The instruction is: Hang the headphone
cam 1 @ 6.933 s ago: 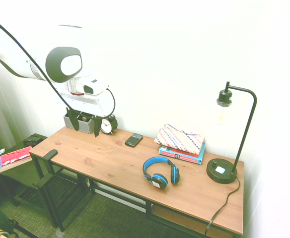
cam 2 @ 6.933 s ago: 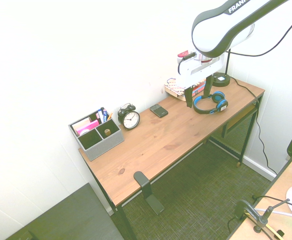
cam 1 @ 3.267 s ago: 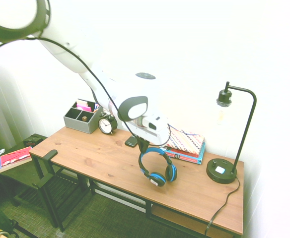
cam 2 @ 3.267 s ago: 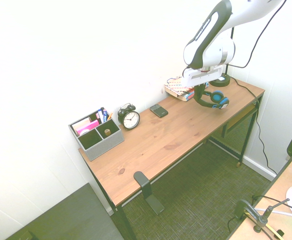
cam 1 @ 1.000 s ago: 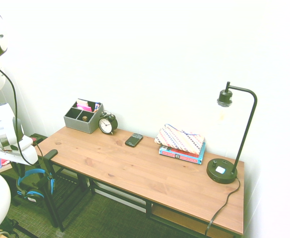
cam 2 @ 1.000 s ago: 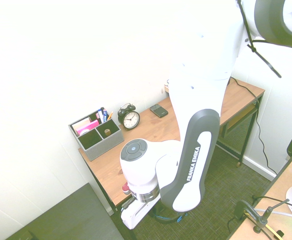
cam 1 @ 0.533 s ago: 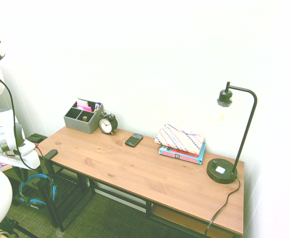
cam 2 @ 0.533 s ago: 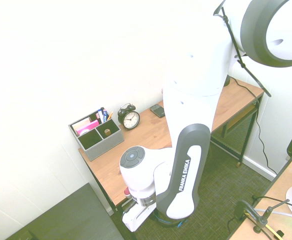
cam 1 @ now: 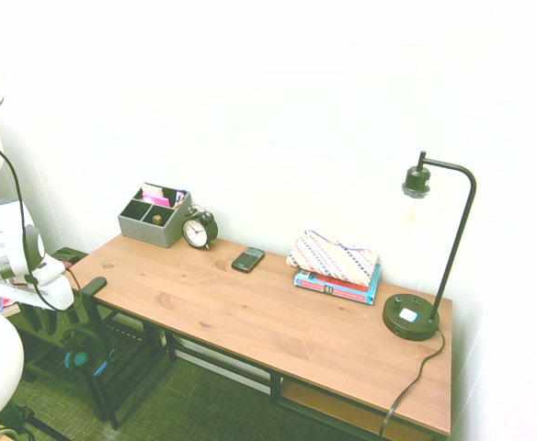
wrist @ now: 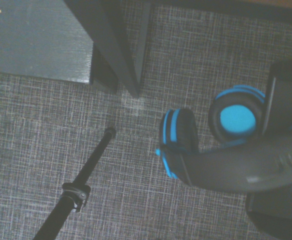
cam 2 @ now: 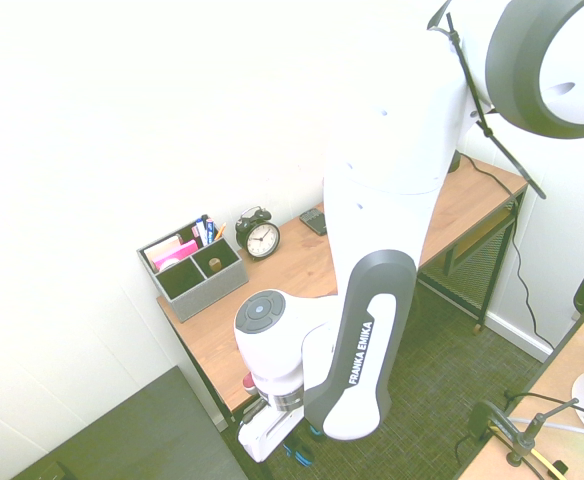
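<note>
Earlier the headphones (cam 1: 80,358) lay on the tabletop (cam 1: 204,294), near its front edge and in front of the books (cam 1: 336,284); then I had them raised just above that spot. Now they are down at the other end, below the level of the tabletop, at the black hanger (cam 1: 94,287) fixed by the front left corner, as the first exterior view shows it. Half a second ago the blue headband made a wide loop beneath my hand (cam 1: 40,320); since then the headphones have turned, and the round cups show beside the hanger instead. In the wrist view the headband runs across the hanger's dark plate, with both cups off to one side above the carpet (wrist: 136,200).

My two dark fingers are spread, with a gap between them and nothing pinched that I can see. My hand is just outside the tabletop's left edge, low, its fingers pointing down near the hanger. My arm (cam 2: 362,290) reaches across the desk in the second exterior view, hiding part of the tabletop. The clock (cam 1: 199,230), phone (cam 1: 247,259), organizer (cam 1: 154,220) and lamp (cam 1: 410,316) stand where they did before, as do the books under the striped pouch (cam 1: 333,257).
</note>
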